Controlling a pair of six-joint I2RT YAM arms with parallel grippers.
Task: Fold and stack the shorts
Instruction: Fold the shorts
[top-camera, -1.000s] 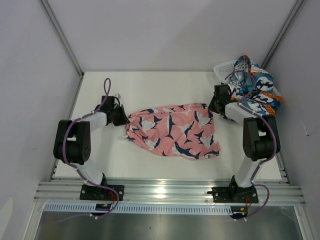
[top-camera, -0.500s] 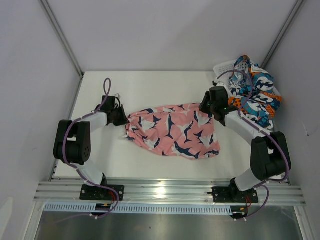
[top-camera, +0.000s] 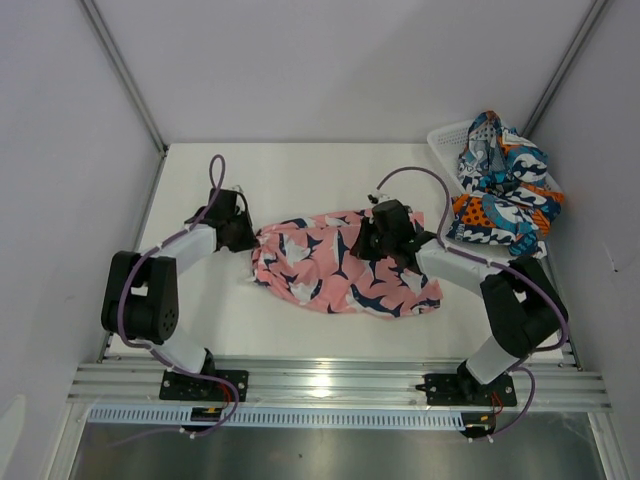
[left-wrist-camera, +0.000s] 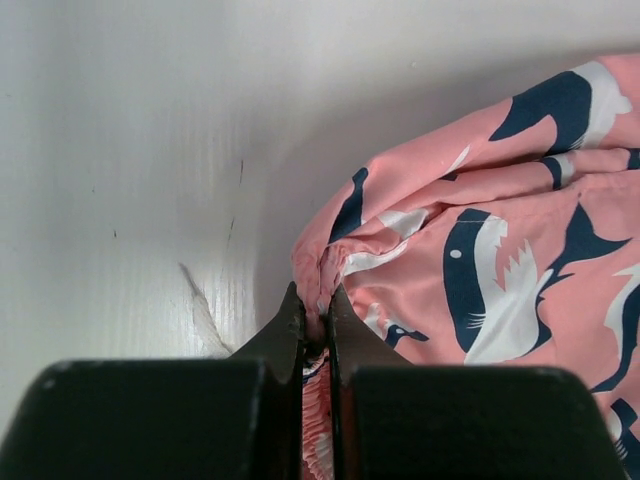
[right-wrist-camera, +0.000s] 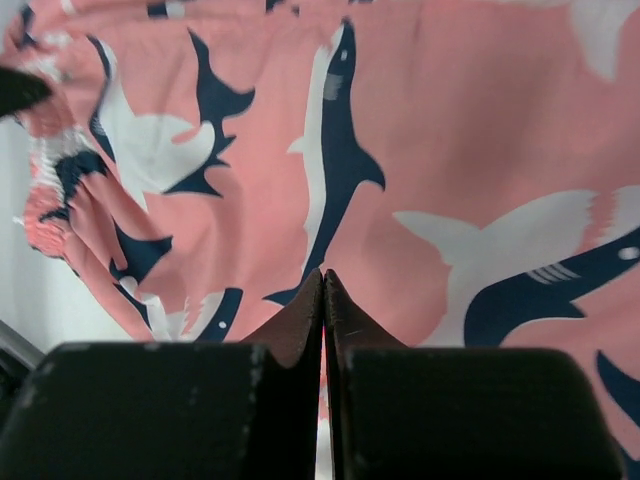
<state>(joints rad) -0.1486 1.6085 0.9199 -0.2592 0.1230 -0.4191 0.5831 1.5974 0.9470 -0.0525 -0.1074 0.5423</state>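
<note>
Pink shorts (top-camera: 330, 268) spread at the centre of the table (top-camera: 300, 180).
Left gripper (left-wrist-camera: 317, 318) clamps their 9 o'clock edge; right gripper (right-wrist-camera: 323, 285), fingers together, hangs over mid-fabric; patterned shorts (top-camera: 505, 190) heap on basket (top-camera: 445, 136) at 2 o'clock.

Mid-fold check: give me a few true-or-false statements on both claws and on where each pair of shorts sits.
1. The left claw is shut on an edge of the pink shorts. True.
2. The right claw is wide open. False: its fingers are closed together, above the pink shorts.
3. The blue-and-orange patterned shorts are heaped on the white basket. True.
4. The pink shorts are stacked on the patterned shorts. False: the two lie apart, the pink pair on the table.
</note>
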